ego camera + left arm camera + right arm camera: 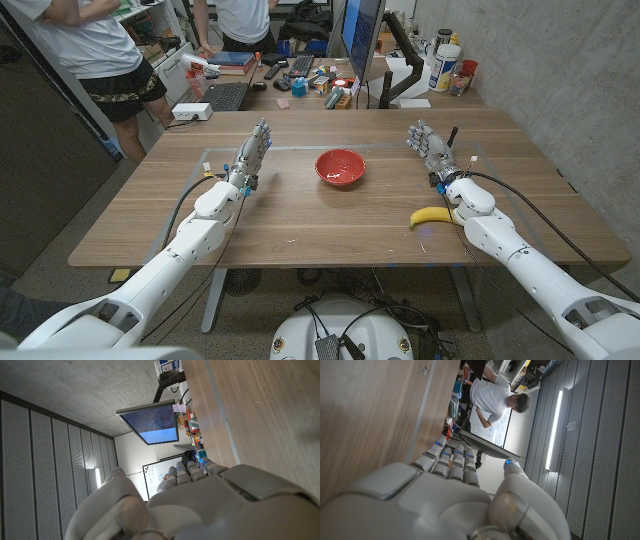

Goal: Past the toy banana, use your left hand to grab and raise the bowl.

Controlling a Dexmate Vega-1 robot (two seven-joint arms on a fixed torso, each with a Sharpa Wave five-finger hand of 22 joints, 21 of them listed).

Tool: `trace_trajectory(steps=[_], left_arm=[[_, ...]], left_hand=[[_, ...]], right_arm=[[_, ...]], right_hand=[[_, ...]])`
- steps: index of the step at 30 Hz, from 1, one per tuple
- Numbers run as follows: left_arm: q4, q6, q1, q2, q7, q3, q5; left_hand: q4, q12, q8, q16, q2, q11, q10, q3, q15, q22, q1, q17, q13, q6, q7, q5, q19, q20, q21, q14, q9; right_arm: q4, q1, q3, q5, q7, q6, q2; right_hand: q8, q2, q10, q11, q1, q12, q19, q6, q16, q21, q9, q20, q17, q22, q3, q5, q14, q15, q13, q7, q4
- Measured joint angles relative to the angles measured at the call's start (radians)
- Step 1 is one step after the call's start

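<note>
In the head view, the red bowl [340, 167] stands upright near the middle of the wooden table [300, 220], and nothing is holding it. The left hand [252, 155] is at about nine o'clock from the bowl, a little apart from it, with the fingers straight, close together and pointing toward the far edge; it holds nothing. So the bowl lies to the side of these fingers, at about three o'clock from them, not in front of them, and I judge that the hand must move sideways and turn toward the rim before it can close on it. The right hand [430, 148] is at about three o'clock from the bowl, also with straight fingers and nothing in them; it seems a little farther from the bowl than the left one. The toy banana [431, 215] lies at about four o'clock from the bowl, just beside the right wrist, with its long axis running roughly from left to right across the table. The bowl is round, so it has no long axis that matters for the grasp. In the left wrist view, the palm of the left hand [200, 505] shows with the fingers [187, 471] stretched out beside the table surface [265, 415], and a monitor [150, 422] stands beyond. In the right wrist view, the right hand [445, 500] shows the same way, fingers [450, 460] extended and side by side with the thumb apart, along the table [370, 415], and a person [495, 397] in a white shirt is behind.
</note>
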Motion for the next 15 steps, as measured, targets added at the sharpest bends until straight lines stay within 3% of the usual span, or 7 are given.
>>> trace_trajectory(steps=[15], left_arm=[[0.011,-0.005,-0.005,-0.005,-0.001,0.004,0.004]], left_hand=[[0.000,0.000,0.000,0.000,0.001,0.002,-0.002,0.000,0.000,0.000,0.009,0.000,0.000,-0.003,0.003,0.000,0.000,0.000,0.000,0.000,0.000]], right_arm=[[0.017,0.015,-0.004,0.001,0.011,-0.004,0.004]], right_hand=[[0.000,-0.001,0.000,0.000,0.001,0.000,0.000,0.000,0.000,0.000,0.000,0.000,0.005,0.003,0.000,0.000,0.000,0.000,0.000,0.000,0.000]])
